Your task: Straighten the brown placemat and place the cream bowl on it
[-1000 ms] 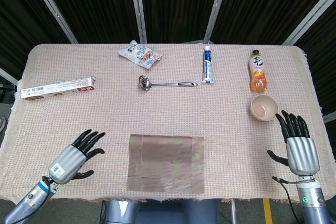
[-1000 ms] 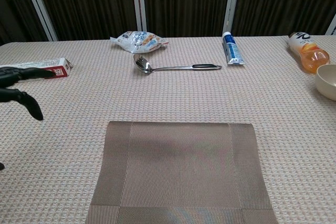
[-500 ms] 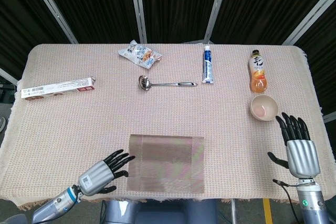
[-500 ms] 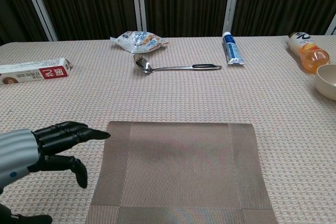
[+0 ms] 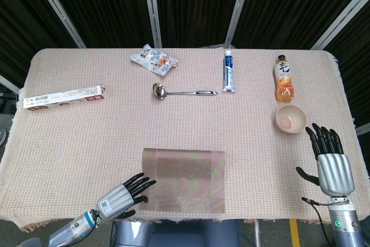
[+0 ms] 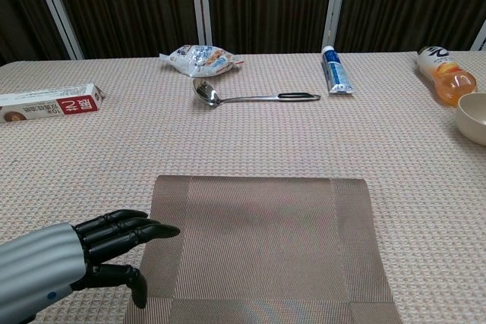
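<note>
Two hands share this job, and we judge the step in hand to be straightening the brown woven rectangular placemat (image 5: 183,180), which lies at the near middle of the pink-beige woven tablecloth (image 5: 115,125), its near edge close to the table's near edge. It looks only slightly skewed, so we should press down flat on it and turn gently rather than drag, or the cloth beneath may ruck. Our left hand (image 6: 91,244) reaches its dark fingers (image 5: 139,184), spread and holding nothing, over the mat's near-left corner; we cannot tell whether the tips touch the mat or hover just above. Our right hand (image 5: 331,163) stands at the near right, fingers apart and empty, just near of the small round cream bowl (image 5: 290,119), which sits well right of the mat and just near of the orange drink bottle (image 5: 283,79). The chest view cuts off the bowl's right half, the mat's near edge, and the right hand altogether.
</note>
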`<state>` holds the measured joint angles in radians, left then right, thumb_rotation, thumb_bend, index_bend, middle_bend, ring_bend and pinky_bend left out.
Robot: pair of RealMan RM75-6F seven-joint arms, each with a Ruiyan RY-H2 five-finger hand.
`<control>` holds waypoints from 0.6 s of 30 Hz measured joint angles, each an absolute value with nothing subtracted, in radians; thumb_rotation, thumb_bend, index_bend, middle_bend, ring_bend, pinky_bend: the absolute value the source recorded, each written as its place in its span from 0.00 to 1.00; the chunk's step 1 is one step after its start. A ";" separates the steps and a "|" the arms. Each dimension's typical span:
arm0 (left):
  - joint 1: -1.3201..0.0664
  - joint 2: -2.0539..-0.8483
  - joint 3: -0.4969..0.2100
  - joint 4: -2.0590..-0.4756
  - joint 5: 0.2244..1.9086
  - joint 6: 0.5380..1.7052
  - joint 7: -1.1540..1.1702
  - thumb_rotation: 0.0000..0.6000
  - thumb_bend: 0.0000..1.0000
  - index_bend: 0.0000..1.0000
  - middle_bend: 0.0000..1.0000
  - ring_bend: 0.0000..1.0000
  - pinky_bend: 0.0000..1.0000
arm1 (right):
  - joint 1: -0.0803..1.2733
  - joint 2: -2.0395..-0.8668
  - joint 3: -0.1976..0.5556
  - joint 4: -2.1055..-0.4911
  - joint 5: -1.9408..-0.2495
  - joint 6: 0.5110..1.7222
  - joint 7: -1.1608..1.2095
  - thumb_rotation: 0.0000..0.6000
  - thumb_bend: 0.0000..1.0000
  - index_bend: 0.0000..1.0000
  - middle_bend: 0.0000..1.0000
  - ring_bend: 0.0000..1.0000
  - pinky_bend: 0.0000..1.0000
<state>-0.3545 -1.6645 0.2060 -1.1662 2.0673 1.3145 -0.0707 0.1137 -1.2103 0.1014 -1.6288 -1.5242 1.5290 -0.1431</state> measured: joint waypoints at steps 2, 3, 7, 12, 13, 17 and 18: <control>-0.356 -1.670 0.208 -1.158 2.062 1.314 -0.070 1.00 0.21 0.39 0.00 0.00 0.00 | 0.114 -1.210 0.103 -1.629 -1.522 1.529 -0.142 1.00 0.00 0.00 0.00 0.00 0.00; -0.356 -1.674 0.209 -1.153 2.058 1.314 -0.070 1.00 0.21 0.39 0.00 0.00 0.00 | 0.114 -1.210 0.103 -1.629 -1.521 1.529 -0.142 1.00 0.00 0.00 0.00 0.00 0.00; -0.357 -1.690 0.211 -1.135 2.043 1.318 -0.071 1.00 0.21 0.39 0.00 0.00 0.00 | 0.114 -1.209 0.104 -1.629 -1.520 1.528 -0.142 1.00 0.00 0.00 0.00 0.00 0.00; -0.361 -1.709 0.214 -1.112 2.027 1.314 -0.075 1.00 0.21 0.39 0.00 0.00 0.00 | 0.114 -1.208 0.103 -1.628 -1.518 1.527 -0.142 1.00 0.00 0.00 0.00 0.00 0.00; -0.361 -1.712 0.215 -1.108 2.025 1.314 -0.076 1.00 0.22 0.39 0.00 0.00 0.00 | 0.114 -1.208 0.104 -1.628 -1.518 1.527 -0.142 1.00 0.00 0.00 0.00 0.00 0.00; -0.360 -1.731 0.220 -1.090 2.018 1.322 -0.085 1.00 0.21 0.39 0.00 0.00 0.00 | 0.114 -1.207 0.105 -1.629 -1.517 1.527 -0.140 1.00 0.00 0.00 0.00 0.00 0.00; -0.360 -1.737 0.223 -1.084 2.017 1.326 -0.088 1.00 0.21 0.39 0.00 0.00 0.00 | 0.114 -1.207 0.105 -1.628 -1.518 1.528 -0.140 1.00 0.00 0.00 0.00 0.00 0.00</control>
<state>-0.3597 -1.7371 0.2226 -1.0845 2.0169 1.3261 -0.0882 0.1137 -1.2074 0.1046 -1.6284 -1.5178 1.5275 -0.1399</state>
